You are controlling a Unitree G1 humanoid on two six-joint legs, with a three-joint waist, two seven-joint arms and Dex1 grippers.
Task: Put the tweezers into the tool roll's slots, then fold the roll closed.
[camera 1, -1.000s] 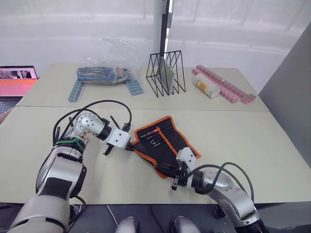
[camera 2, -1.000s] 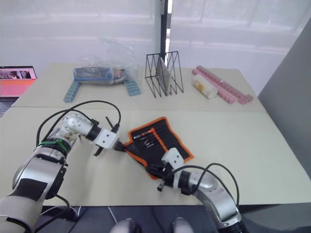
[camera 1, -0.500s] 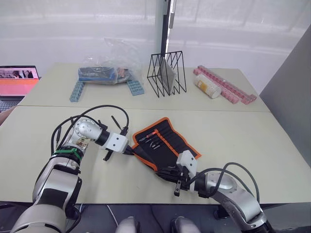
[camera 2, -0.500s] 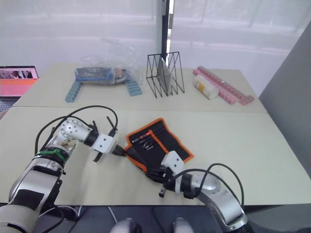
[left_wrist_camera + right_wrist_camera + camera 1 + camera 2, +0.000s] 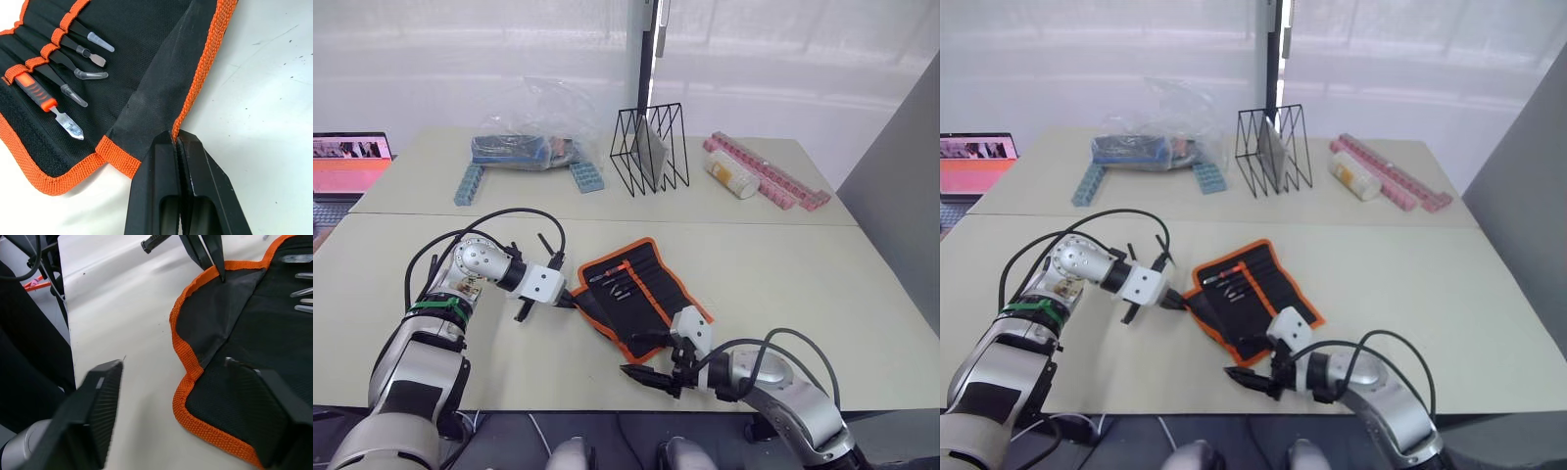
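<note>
Orange-trimmed tool roll [image 5: 631,293]: left gripper [image 5: 175,142] fingers clamp its edge; right gripper [image 5: 644,358] fingers spread apart near the surface's [image 5: 803,284] front edge.

— Where does the tool roll [image 5: 634,294] lie?

— Open and flat on the counter [image 5: 822,284], between the two end effectors. It is black fabric with orange trim; the left end effector [image 5: 176,142] pinches its near edge flap, and the right end effector [image 5: 641,357] has one finger over its opposite corner.

— And the tweezers [image 5: 80,61]?

— Tucked in the slots [image 5: 54,39] side by side, their capped tips pointing out toward the left end effector.
</note>
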